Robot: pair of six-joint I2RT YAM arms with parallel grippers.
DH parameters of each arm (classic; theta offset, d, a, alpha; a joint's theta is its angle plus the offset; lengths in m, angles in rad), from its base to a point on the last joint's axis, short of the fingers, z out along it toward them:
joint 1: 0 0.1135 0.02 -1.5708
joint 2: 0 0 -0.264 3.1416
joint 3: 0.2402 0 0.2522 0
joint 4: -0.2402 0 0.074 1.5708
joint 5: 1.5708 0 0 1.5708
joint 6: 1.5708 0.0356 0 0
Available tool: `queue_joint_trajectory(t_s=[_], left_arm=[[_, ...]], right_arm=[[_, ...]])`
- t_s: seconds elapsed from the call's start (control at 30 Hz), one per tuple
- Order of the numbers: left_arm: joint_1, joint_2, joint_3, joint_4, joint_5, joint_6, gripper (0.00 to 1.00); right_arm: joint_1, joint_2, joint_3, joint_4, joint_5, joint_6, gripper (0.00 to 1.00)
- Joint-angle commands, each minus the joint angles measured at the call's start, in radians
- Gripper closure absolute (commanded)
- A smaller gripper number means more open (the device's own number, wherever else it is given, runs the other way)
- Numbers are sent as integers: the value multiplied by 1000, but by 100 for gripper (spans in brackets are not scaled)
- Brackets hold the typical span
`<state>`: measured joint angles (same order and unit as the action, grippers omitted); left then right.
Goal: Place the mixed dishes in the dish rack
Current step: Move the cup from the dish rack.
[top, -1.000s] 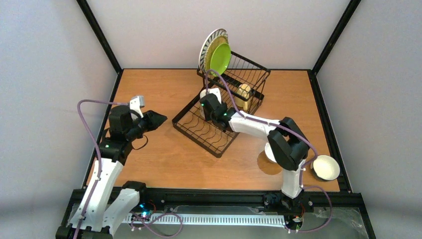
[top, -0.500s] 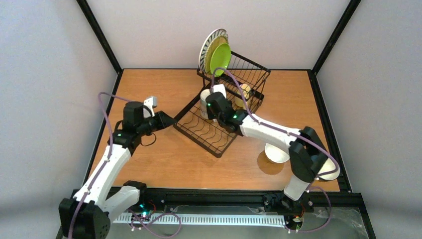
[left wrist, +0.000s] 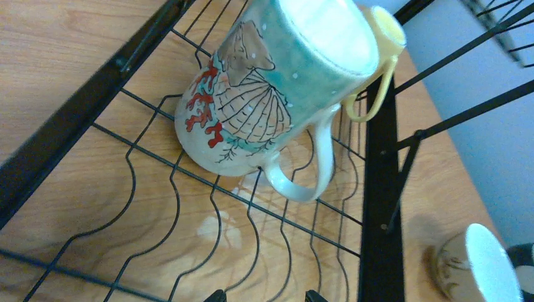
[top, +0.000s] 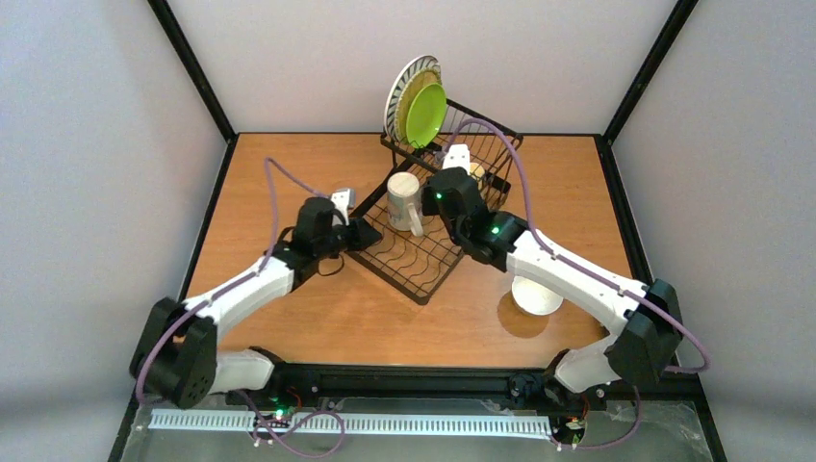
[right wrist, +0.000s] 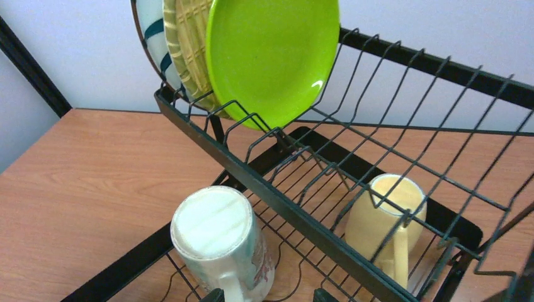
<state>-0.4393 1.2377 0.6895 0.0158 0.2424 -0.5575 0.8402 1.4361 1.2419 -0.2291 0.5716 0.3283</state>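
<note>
Now: both pincers spread, seashell mug on the rack

I see my left gripper (left wrist: 264, 297) spread wide at the bottom edge, nothing between its tips. It faces the seashell mug (left wrist: 264, 94), which stands on the slotted tray of the dish rack (top: 378, 269), mid-frame from above. My right gripper (right wrist: 267, 296) is spread too, just to the right of that mug. A yellow mug (right wrist: 384, 220) sits lower right behind the basket wires. The lime-green plate (right wrist: 271, 56), bamboo plate (right wrist: 186, 50) and striped plate (right wrist: 148, 31) stand on edge at top. A small bowl (top: 536, 294) rests on the table (top: 289, 164), right of centre.
</note>
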Motion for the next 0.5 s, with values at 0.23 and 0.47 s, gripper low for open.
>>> queue_joint_trajectory(t_s=[0.23, 0.47], left_arm=[[-73, 287, 111, 286, -284, 124, 30], [-86, 423, 236, 301, -306, 145, 29]], right_arm=[[-2, -165, -67, -4, 77, -57, 20], [-12, -184, -66, -4, 74, -92, 20]])
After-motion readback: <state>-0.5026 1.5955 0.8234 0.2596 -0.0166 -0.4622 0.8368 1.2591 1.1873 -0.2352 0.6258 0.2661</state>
